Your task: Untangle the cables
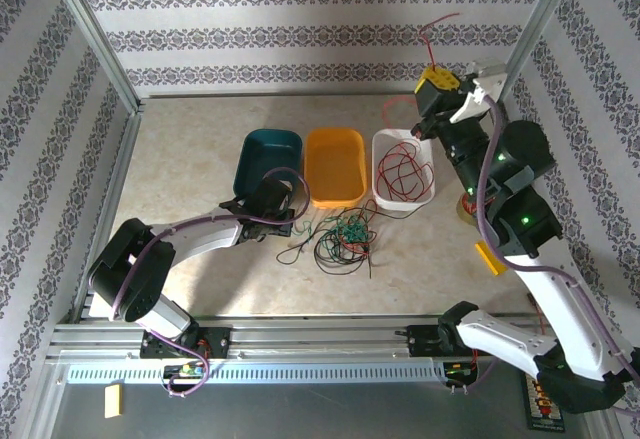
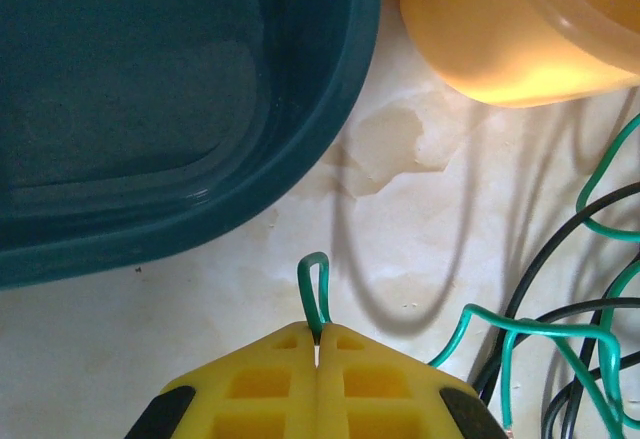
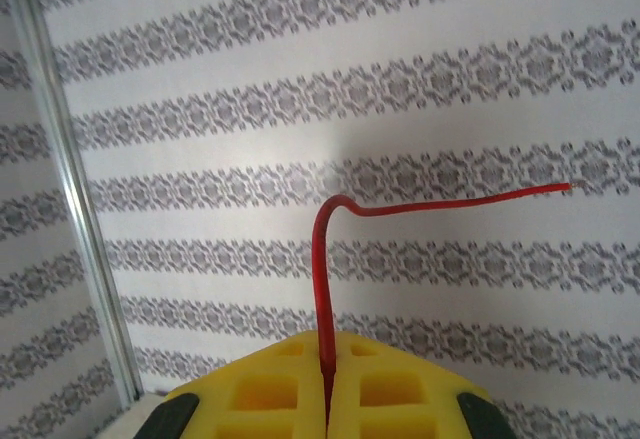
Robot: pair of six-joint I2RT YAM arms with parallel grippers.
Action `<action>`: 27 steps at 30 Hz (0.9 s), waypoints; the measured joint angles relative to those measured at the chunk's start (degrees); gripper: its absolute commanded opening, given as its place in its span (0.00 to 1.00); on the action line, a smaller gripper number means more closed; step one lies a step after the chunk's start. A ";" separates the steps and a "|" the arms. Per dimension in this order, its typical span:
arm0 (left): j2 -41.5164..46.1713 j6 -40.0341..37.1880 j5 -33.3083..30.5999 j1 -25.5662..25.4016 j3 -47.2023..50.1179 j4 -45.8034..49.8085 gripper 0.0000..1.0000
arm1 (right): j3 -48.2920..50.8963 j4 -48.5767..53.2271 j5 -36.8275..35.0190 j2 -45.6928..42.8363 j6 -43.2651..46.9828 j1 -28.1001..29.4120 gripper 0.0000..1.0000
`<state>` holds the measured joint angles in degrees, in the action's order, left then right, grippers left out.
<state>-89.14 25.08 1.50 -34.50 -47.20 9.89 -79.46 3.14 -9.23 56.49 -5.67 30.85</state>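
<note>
**A:** How far along are you with these cables?

**B:** About a third, I'd judge. Several red wires (image 1: pixel 405 169) lie loose in your white bin (image 1: pixel 405 205). The teal bin (image 1: pixel 265 154) and the orange bin (image 1: pixel 335 164) hold nothing that I can see.

**A:** And what's left?

**B:** The tangle (image 1: pixel 340 239) on the table (image 1: pixel 190 159), just in front of the orange bin. It is green and black cables looped through one another, with a strand or two of red among them. You have not pulled that knot apart yet.

**A:** What are your grippers doing?

**B:** Your left gripper (image 2: pixel 317 344) sits low beside the teal bin. Its yellow fingers are pressed together on a small loop of green wire (image 2: pixel 315 294) that seems to run back towards the tangle. Your right gripper (image 1: pixel 437 79) is raised high above the white bin, pinching one red wire (image 3: pixel 325 259). The free end of that wire sticks out past the fingers, and the rest trails down towards that bin.

**A:** Any brand or label you can read?

**B:** None. The fingers are plain yellow and the bins are unmarked. The small strip (image 1: pixel 541 399) at the near right corner is too small to make out.
</note>
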 measured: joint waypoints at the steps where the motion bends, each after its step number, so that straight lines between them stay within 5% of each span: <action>1: 0.00 0.00 0.00 0.00 0.00 -0.02 0.00 | -1.16 -0.22 0.61 0.50 0.11 0.00 0.00; 11: 0.00 -0.50 0.74 0.00 0.00 -0.02 0.00 | -13.03 3.17 0.55 9.29 1.11 -6.36 0.00; 18: -0.02 -0.63 1.51 0.00 0.00 -0.15 0.00 | -14.97 8.28 1.16 15.76 -2.78 -13.29 0.00; 27: -1.66 -0.85 2.03 0.00 -0.68 -0.44 0.00 | -15.45 15.52 -0.42 19.19 -3.08 -15.02 0.00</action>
<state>-90.80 24.23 3.53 -34.50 -47.88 9.45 -94.91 18.65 -9.65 75.68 -8.75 15.84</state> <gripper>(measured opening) 0.047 0.048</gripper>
